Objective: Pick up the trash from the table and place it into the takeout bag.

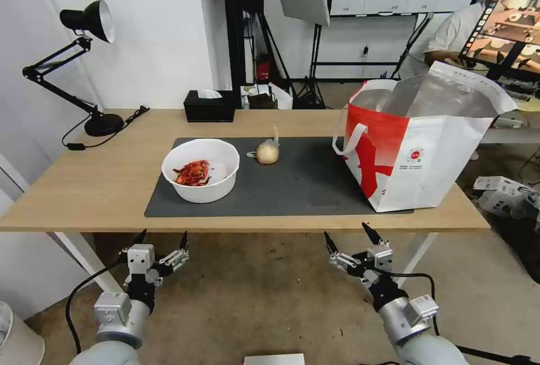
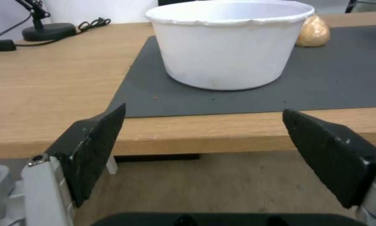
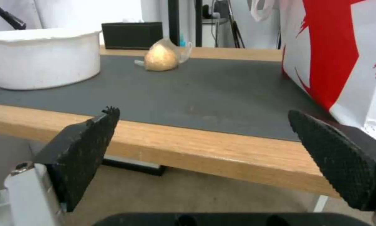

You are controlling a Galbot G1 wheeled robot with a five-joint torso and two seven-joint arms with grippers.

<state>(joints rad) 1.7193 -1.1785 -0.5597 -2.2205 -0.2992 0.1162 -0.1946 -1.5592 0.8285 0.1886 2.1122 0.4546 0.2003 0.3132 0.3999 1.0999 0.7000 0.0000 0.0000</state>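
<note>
On the mat, left: white round bowl [image 1: 201, 169] with red food scraps [image 1: 192, 173] inside
On the mat, middle far: small knotted clear bag [image 1: 268, 152] holding a beige lump, well apart from the bowl
Right end of the table [image 1: 90, 185]: red-and-white takeout bag [image 1: 416, 145], upright, mouth open, foil lining showing
Far edge: black tissue box [image 1: 209, 106]; desk lamp [image 1: 84, 61] at far left
Left gripper [image 1: 160, 239]: below the near table edge, jaws spread, empty
Right gripper [image 1: 347, 235]: below the near edge, jaws spread, empty
</note>
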